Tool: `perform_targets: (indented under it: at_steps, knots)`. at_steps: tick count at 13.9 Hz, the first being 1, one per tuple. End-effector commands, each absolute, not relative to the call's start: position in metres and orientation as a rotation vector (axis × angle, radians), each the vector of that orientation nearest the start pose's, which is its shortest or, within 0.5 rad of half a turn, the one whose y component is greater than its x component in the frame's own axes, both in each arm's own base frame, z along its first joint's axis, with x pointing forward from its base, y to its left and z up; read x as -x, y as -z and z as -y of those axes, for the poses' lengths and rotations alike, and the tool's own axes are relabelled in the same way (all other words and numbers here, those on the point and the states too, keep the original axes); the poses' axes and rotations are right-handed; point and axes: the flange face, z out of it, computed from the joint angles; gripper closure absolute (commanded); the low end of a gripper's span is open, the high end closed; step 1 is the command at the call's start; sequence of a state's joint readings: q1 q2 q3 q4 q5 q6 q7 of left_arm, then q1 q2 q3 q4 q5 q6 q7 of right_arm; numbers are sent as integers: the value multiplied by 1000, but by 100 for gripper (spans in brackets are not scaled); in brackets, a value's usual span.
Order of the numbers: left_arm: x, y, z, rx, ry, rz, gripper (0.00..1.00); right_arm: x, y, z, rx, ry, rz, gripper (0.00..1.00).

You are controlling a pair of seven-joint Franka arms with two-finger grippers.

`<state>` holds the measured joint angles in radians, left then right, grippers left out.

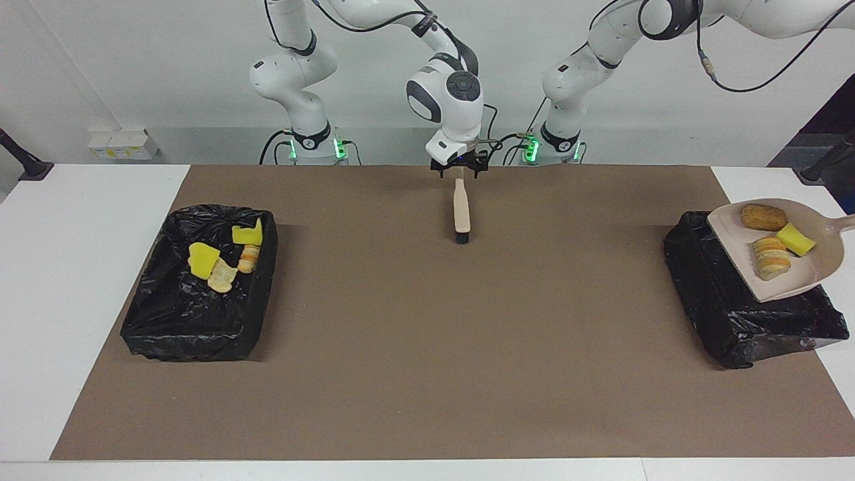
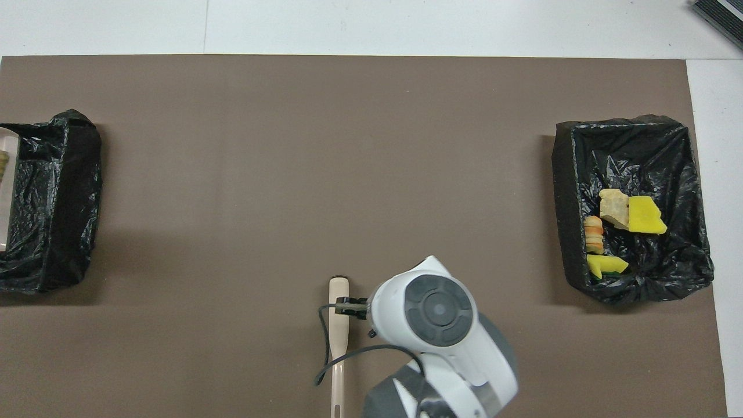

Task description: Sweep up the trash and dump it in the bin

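**Progress.** No trash is left loose on the brown mat (image 1: 427,374) that covers the desk. Four pieces of trash (image 1: 212,262) already lie in the black-lined bin (image 1: 194,321) at the right arm's end. The other three are on the dustpan (image 1: 805,280): a brown lump (image 1: 763,216), a yellow chunk (image 1: 795,238) and a striped tan piece (image 1: 772,258). The pan is over the second bin (image 1: 735,314) at the left arm's end. It is not yet tipped enough to shed its load, and all three pieces sit on its floor. By my reckoning the sweeping is done, and what is left is emptying this last load into the bin under it.

**Hands.** The right hand (image 1: 458,170) is above the bristle end of the brush (image 1: 461,210). Its fingers stand apart well above the handle and are not gripping it. The brush lies flat on the mat close to the robots, bristles pointing away from them, and I judge it has been set down.

The left hand is outside both views. It is closed. The dustpan's handle runs off the edge of the facing view toward it, so I take it to be gripping that handle.
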<state>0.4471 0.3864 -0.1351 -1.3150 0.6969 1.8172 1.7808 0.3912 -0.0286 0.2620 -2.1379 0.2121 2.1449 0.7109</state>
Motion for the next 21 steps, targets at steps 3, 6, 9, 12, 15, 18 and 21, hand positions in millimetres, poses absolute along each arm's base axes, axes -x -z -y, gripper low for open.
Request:
perform_targets:
  at_steps: [3, 6, 9, 12, 15, 18, 21]
  knots:
    - [-607, -537, -230, 1672, -935, -1704, 100, -450, -467, -277, 2945, -46, -380, 0]
    - [-603, -549, -207, 1517, -1115, -1617, 100, -488, -537, -200, 2986, 16, -428, 0]
    - [-593, -584, -201, 1479, -1117, -1552, 100, -522, -602, -137, 3109, 102, -293, 0]
    - [-582, -612, -198, 1475, -1098, -1507, 100, -537, -636, -108, 3179, 22, -249, 0]
    - [-583, -591, -185, 1523, -1044, -1464, 100, -547, -656, -102, 3172, -32, -258, 0]
    - [-591, -553, -162, 1542, -1037, -1448, 100, -548, -656, -101, 3170, -30, -252, 0]
    - [-592, -590, -169, 1477, -1104, -1454, 100, -547, -658, -101, 3167, -21, -224, 0]
